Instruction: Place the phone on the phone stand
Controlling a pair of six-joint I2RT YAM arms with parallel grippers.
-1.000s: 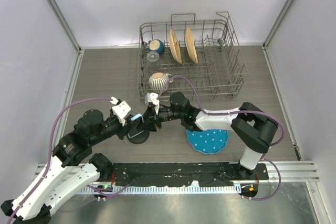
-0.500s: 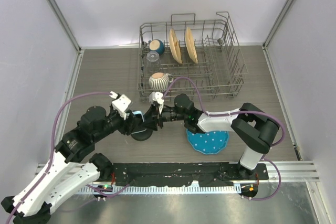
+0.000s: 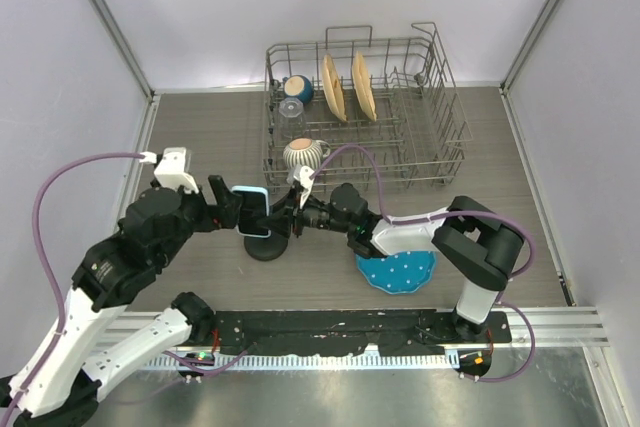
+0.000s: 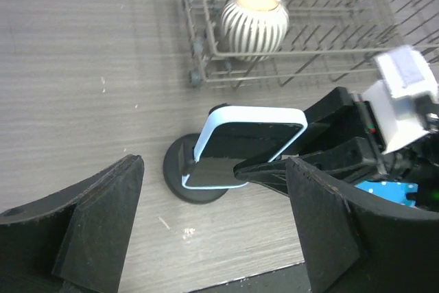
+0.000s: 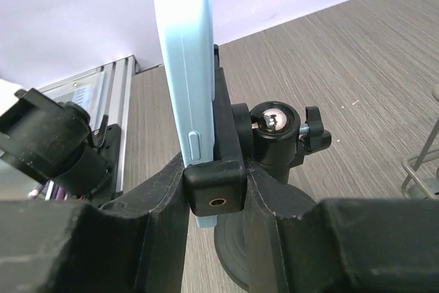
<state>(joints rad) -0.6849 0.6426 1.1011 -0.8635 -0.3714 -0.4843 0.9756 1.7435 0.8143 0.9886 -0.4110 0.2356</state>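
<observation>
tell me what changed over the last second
The left gripper let go of the phone and backed off to the left, now open. The phone stands upright in the stand. The right gripper stayed clamped on the stand; the dish rack and blue cloth did not move.

- Phone (image 4: 248, 147): flat, with a light blue case and a dark glossy face. It stands in portrait, leaning slightly back.
- Stand (image 4: 177, 176): black, its round disc base flat on the worktop (image 4: 82, 66). A ball joint tops the short post, and the cradle clamps the phone's sides.
</observation>
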